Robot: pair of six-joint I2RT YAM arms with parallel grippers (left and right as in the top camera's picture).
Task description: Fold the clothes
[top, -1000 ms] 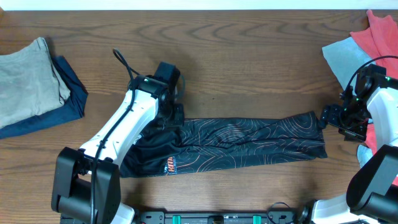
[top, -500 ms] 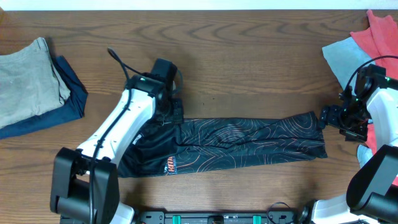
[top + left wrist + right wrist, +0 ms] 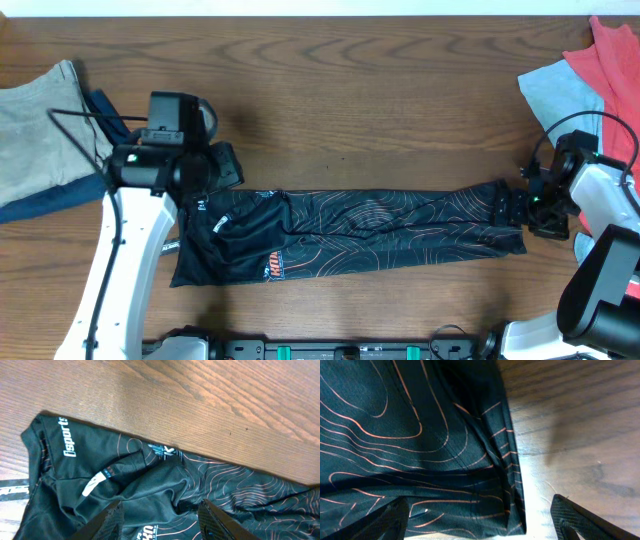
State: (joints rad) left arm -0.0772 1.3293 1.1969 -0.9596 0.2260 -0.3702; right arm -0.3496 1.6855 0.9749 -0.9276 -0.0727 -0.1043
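The wooden worktop fills the overhead view. Across its middle lies the black jersey, folded into a long narrow band that runs left to right, with thin orange-red contour lines over all but the plain left end. The left end is wider and rumpled; the right end is flatter and ends in a straight edge.

The left arm, white with a black wrist, rises from the near edge and reaches to the jersey's upper left corner. The right arm comes in from the right side, and its wrist sits at the jersey's right end.

At the far left edge a grey garment lies folded on top of a navy garment, well apart from the jersey. In the far right corner a light blue garment and a red garment lie loosely together.

The left tool hangs above the crumpled left end with its fingers apart and nothing between them; it is open. The right tool is spread wide, one finger over the cloth and the other over bare wood, with the jersey's edge lying flat beneath and not pinched.

White lettering runs along the collar end, and an orange logo sits near the lower left edge.
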